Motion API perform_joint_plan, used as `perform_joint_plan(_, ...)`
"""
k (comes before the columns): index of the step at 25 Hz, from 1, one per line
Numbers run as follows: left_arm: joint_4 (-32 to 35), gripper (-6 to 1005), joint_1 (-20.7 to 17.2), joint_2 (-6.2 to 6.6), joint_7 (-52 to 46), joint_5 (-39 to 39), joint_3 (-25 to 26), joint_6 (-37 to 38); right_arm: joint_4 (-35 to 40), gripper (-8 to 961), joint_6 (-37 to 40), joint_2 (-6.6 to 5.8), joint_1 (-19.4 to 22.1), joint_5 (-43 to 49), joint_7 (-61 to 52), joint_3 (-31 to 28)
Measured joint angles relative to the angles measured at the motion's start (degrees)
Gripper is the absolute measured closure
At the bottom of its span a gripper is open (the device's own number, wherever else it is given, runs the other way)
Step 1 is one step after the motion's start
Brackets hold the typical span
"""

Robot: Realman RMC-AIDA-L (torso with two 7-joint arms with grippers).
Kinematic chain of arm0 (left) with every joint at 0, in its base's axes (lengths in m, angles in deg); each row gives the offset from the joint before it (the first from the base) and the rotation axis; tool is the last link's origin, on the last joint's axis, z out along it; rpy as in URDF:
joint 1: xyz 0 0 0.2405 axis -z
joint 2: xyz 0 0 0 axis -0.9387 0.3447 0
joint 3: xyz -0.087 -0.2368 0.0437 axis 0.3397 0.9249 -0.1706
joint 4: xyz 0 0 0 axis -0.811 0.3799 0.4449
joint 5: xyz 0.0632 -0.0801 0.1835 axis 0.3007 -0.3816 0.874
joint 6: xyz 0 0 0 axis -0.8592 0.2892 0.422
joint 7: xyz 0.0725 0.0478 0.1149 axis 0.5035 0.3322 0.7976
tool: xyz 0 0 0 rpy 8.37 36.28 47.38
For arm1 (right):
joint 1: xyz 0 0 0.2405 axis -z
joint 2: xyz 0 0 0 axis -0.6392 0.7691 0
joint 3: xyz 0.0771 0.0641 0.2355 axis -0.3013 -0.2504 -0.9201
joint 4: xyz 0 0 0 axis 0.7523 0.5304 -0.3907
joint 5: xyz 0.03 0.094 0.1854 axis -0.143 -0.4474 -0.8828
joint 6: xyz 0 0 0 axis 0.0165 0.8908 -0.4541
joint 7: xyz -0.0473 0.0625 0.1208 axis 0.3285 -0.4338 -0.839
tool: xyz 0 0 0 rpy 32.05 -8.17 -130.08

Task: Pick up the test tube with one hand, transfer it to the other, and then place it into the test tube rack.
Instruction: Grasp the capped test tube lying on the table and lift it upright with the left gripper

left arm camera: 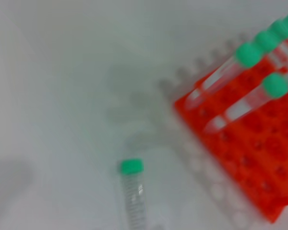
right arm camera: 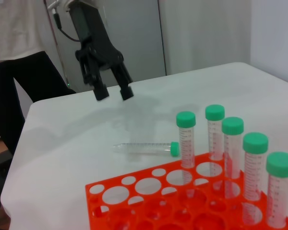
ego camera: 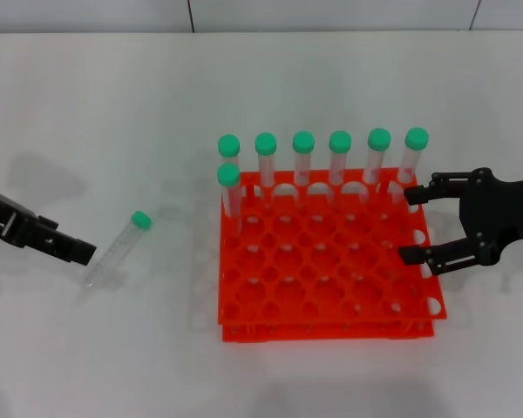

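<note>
Step in hand: the first pick, not yet made. Left black two-finger gripper (right arm camera: 114,93) hangs spread, empty, just beyond the slim clear green-capped test tube (ego camera: 118,246). Tube lies flat on the white table (ego camera: 87,122), left of the orange-red plastic test tube rack (ego camera: 331,300). Next move, I judge: descend astride the tube and close. Right black gripper (ego camera: 418,225) waits spread, empty, over the rack's right edge.

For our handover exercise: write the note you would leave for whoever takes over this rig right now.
Left hand: open, empty, hovering beside the base end of the test tube.
Right hand: open, empty, over the test tube rack's right edge.
The tube lies flat on the white table, left of the rack. Seven capped tubes already stand in the rack.
Done: nothing yet.
Left: grasp, transfer, insert.
</note>
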Motion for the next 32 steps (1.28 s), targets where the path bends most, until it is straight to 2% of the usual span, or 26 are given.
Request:
perform_joint_plan(3, -0.1, 156, 0.9, -0.73, -2.5, 4.9, -2.1, -1.7, 0.0, 81, -0.1, 0.45, 0.0, 0.0, 0.6, 0.0)
perform_joint_plan(6, -0.8, 159, 1.8, -2.08, -3.2, 8.9, -2.9, -3.7, 0.0, 81, -0.2, 0.87, -0.2, 0.0, 0.9, 0.0)
perform_joint_plan(11, -2.3, 162, 2.9, -3.44, -4.8, 12.8, -6.4, -6.5, 0.1, 80, -0.1, 0.95, -0.2, 0.2, 0.8, 0.0)
perform_joint_plan(19, -6.9, 167, 4.8, -3.75, -7.7, 14.1, -9.2, -9.8, 0.1, 80, -0.2, 1.04, -0.2, 0.6, 0.6, 0.0)
perform_joint_plan(25, -10.2, 172, 5.7, -4.77, -8.8, 15.4, -11.4, -11.9, -0.1, 80, -0.2, 1.21, -0.5, 0.7, 0.5, 0.4)
perform_joint_plan(32, -10.6, 192, 6.1, -5.60, -8.9, 16.8, -11.6, -12.4, 0.1, 80, -0.2, 1.22, -0.7, 0.7, 0.5, 0.7)
